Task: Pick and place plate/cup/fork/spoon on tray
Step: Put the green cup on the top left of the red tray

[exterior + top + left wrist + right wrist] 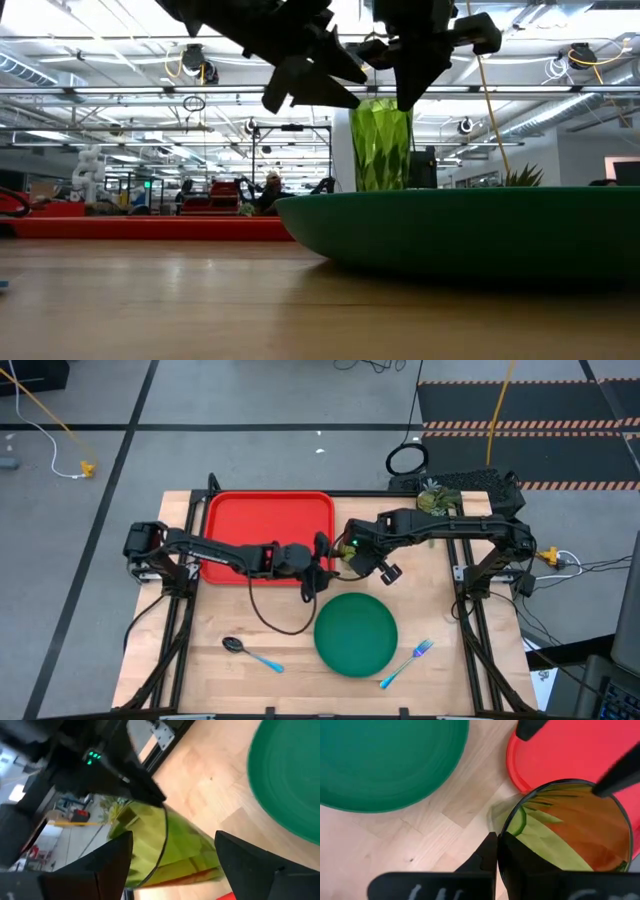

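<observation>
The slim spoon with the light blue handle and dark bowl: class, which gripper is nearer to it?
Left. The left gripper sits at the red tray's near corner, closer to the spoon; the right gripper is farther right, beyond it.

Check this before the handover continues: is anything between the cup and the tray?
Nothing visible. The cup hangs in the right pincer, shut on its rim, beside the tray corner. The left pincer straddles the cup, open. The plate lies on the other side.
</observation>
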Robot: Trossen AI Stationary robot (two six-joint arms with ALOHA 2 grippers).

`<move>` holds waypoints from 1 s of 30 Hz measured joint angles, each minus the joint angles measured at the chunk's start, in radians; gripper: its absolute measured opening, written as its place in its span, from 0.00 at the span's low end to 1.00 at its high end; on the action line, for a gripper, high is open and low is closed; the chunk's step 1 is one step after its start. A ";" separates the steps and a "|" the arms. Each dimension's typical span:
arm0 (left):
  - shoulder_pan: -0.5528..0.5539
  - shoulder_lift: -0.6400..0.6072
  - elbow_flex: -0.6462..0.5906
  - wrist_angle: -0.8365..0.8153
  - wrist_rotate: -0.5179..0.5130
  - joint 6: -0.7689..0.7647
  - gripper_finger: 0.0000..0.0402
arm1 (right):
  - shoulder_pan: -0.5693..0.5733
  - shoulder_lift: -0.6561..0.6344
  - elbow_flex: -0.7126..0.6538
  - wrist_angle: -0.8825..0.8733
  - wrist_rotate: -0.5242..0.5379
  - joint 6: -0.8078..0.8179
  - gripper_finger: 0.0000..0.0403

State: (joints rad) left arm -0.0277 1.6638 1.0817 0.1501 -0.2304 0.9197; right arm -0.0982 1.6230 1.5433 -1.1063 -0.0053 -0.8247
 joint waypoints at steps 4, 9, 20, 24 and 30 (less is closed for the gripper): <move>0.025 0.000 0.000 -0.003 0.021 0.007 0.70 | 0.000 0.000 0.000 0.003 -0.023 -0.048 0.02; 0.039 0.000 0.000 -0.031 0.040 0.061 0.70 | -0.003 0.000 0.000 0.006 -0.050 -0.078 0.02; 0.062 0.001 0.000 -0.077 0.073 0.119 0.41 | -0.003 0.000 0.000 0.011 -0.052 -0.148 0.03; 0.063 0.001 0.000 -0.079 0.073 0.134 0.30 | -0.004 0.001 0.000 0.020 -0.051 -0.173 0.03; 0.063 0.001 -0.001 -0.084 0.078 0.161 0.17 | -0.004 0.001 0.000 0.025 -0.051 -0.195 0.04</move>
State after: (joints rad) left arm 0.0357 1.6650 1.0804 0.0664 -0.1527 1.0805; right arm -0.1020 1.6238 1.5436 -1.0816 -0.0559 -1.0199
